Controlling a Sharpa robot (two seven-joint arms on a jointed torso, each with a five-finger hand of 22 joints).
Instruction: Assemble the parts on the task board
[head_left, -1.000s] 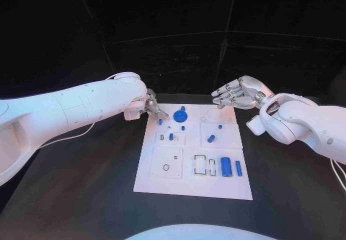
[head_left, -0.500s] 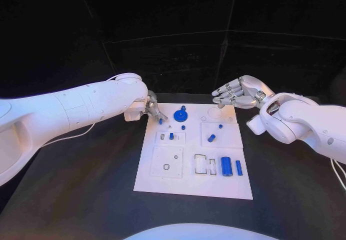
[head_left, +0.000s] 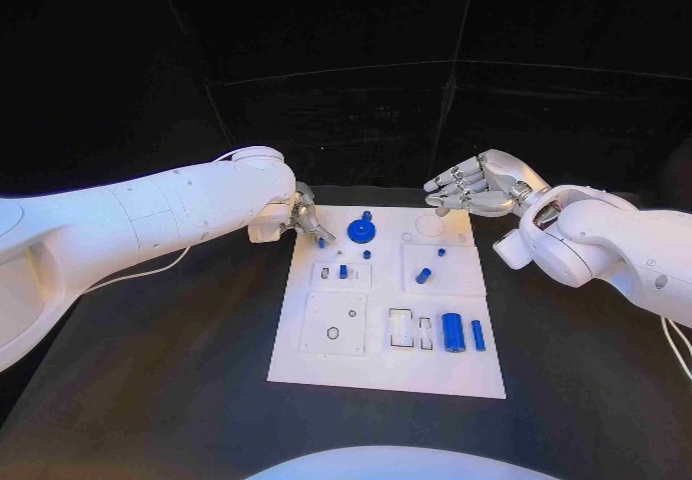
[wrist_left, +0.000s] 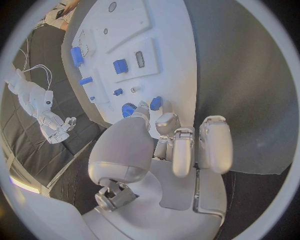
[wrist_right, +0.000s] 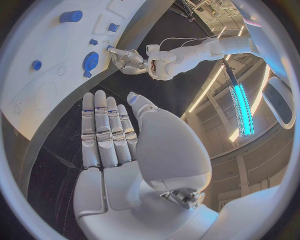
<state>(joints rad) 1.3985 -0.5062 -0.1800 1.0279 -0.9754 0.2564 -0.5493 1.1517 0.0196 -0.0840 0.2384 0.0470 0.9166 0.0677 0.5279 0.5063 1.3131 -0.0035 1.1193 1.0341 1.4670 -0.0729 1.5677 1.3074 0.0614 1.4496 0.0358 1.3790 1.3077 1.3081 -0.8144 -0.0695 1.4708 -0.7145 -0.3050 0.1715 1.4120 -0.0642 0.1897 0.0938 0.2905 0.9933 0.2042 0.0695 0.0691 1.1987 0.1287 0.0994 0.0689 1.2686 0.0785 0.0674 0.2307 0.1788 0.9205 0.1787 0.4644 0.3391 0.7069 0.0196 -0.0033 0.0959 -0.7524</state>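
Observation:
The white task board (head_left: 387, 365) lies in the middle of the black table. At its far left corner my left hand (head_left: 303, 222) has its fingers curled in, and thumb and a finger hover just above a small blue peg (head_left: 320, 242) that stands at the board's edge. In the left wrist view the peg (wrist_left: 155, 103) sits just beyond those fingertips, next to the blue gear (wrist_left: 128, 110). The gear (head_left: 361, 234) sits on the board just right of that hand. My right hand (head_left: 469, 190) hovers over the far right corner, fingers apart and holding nothing.
Several other blue parts lie on the board: a short piece (head_left: 424, 277), a thick cylinder (head_left: 451, 332) and a slim bar (head_left: 477, 336) near the right edge. The right wrist view shows the board (wrist_right: 37, 75) and my left hand (wrist_right: 128, 59).

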